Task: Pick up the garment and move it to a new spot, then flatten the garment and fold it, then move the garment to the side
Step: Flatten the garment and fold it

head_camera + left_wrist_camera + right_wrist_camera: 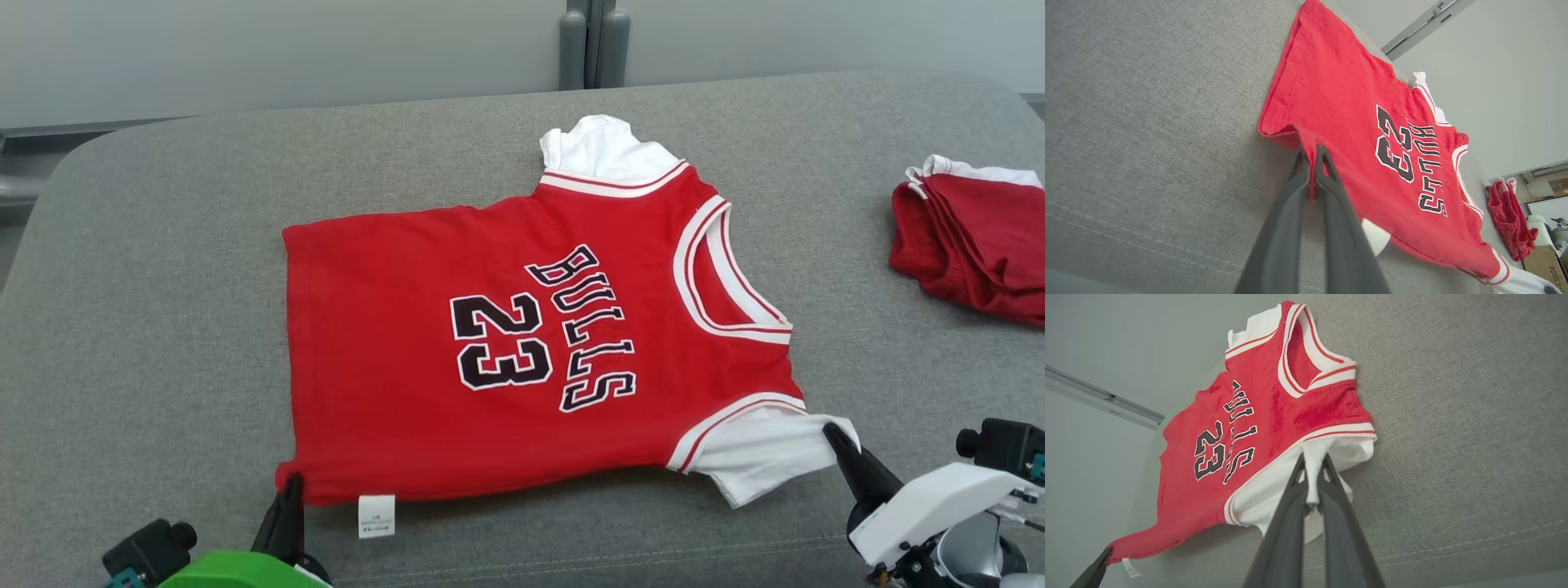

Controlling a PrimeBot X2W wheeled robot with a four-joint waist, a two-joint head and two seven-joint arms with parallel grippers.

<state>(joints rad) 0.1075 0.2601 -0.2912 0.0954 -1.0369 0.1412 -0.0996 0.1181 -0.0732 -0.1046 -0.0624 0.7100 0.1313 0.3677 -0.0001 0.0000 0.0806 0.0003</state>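
The garment (506, 343) is a red BULLS 23 jersey with white sleeves, spread face up on the grey cushioned surface (163, 286), neck toward the right. My left gripper (291, 483) is shut on the garment's near hem corner; the left wrist view shows red cloth pinched between the fingers (1311, 163). My right gripper (834, 433) is shut on the near white sleeve; white cloth (1312, 473) sits between its fingers (1312, 461). The garment (1372, 134) (1257, 428) hangs slightly lifted along its near edge. The left gripper's tip (1100, 559) also shows in the right wrist view.
A second red and white garment (971, 245) lies bunched at the far right of the surface. A grey post (594, 45) stands behind the far edge against the pale wall. A seam (653, 555) runs along the near edge.
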